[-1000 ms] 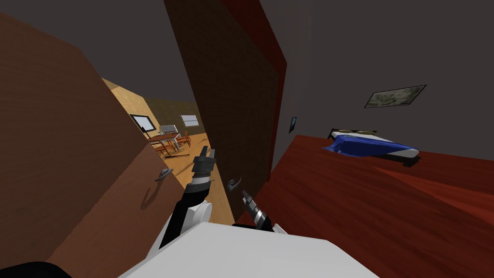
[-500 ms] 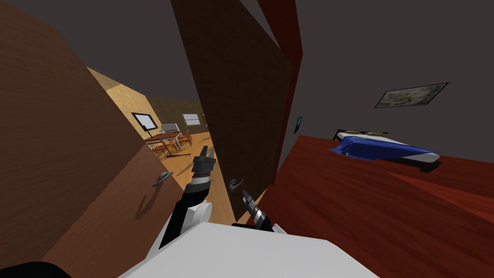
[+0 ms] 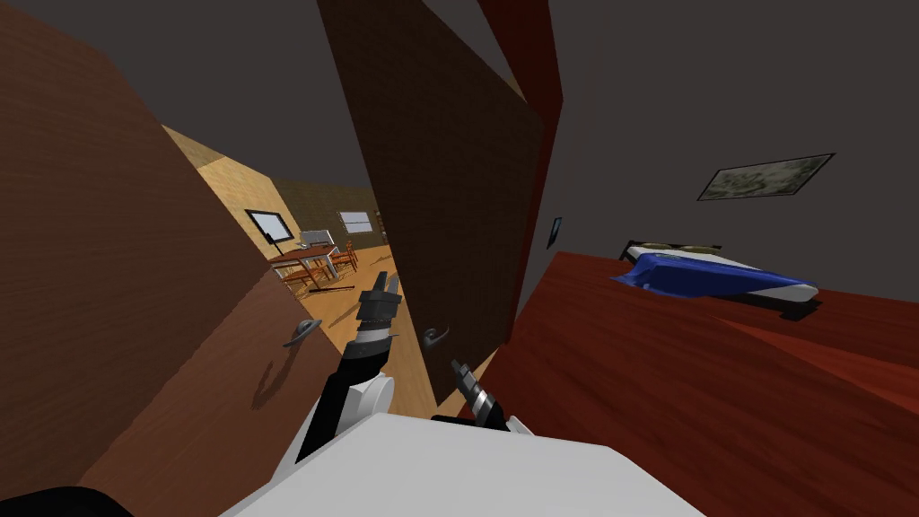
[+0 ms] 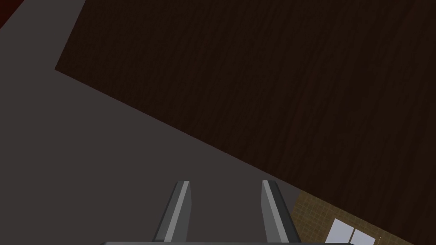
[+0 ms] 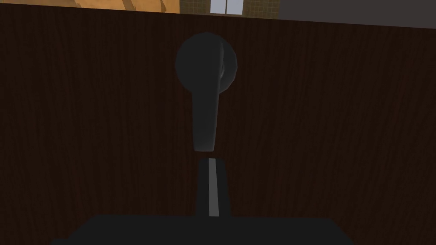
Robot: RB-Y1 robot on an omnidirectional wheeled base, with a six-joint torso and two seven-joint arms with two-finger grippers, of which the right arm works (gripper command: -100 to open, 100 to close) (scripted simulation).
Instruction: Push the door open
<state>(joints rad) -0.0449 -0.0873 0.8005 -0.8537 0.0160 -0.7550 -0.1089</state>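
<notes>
The dark brown door (image 3: 449, 179) stands ajar in the middle of the head view, its edge toward me. Its dark lever handle (image 3: 435, 337) sits low on the leaf; in the right wrist view the handle (image 5: 205, 85) points back toward my hand. My right gripper (image 5: 211, 163) is shut, empty, its tips just short of the lever's end and close to the door face (image 5: 340, 127). It sits just below the handle in the head view (image 3: 459, 368). My left gripper (image 3: 386, 285) reaches into the gap beside the door's edge, fingers (image 4: 183, 200) apart with nothing between them.
A lighter brown door (image 3: 135, 314) with a grey handle (image 3: 303, 330) flanks the gap on the left. Through the gap lies a yellow-floored room with a table and chairs (image 3: 310, 265). To the right, red-brown floor (image 3: 673, 386) runs to a blue-covered bed (image 3: 709, 274).
My head view has turned a little, shifting the whole scene. The right gripper's fingers have stayed closed together below the handle. The left arm holds its place in the gap.
</notes>
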